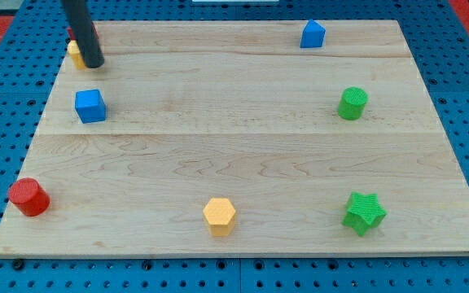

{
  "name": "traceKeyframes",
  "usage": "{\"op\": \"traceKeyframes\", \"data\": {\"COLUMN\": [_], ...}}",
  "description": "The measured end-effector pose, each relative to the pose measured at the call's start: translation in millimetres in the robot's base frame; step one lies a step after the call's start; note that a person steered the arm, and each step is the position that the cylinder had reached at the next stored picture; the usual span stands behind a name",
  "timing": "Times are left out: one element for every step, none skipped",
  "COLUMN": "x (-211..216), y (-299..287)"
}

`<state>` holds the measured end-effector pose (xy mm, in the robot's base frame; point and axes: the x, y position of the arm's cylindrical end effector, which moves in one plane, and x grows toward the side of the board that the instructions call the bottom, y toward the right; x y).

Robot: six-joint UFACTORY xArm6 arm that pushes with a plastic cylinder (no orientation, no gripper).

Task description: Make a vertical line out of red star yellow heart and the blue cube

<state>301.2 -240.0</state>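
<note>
My tip (94,63) is at the view's top left, right beside a yellow block (75,54) that the rod mostly hides; its shape cannot be made out. A sliver of a red block (70,33) shows just behind the rod, also mostly hidden. The blue cube (90,106) sits a short way below the tip, apart from it.
A blue triangular block (313,34) is at the top right. A green cylinder (352,103) is at the right. A green star (364,212) is at the bottom right. A yellow hexagon (219,216) is at the bottom middle. A red cylinder (28,197) is at the bottom left.
</note>
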Motion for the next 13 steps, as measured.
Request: {"op": "traceKeyframes", "data": {"x": [2.9,21.7,82.6,117.5,96.5,93.5,123.5,142.0,102.7,100.2,83.1,70.4,73.7], "y": [-0.5,102.4,142.7,77.3,21.2,-14.8,0.9,-43.5,-54.0,-43.1,-37.5,-37.4,-18.6]}}
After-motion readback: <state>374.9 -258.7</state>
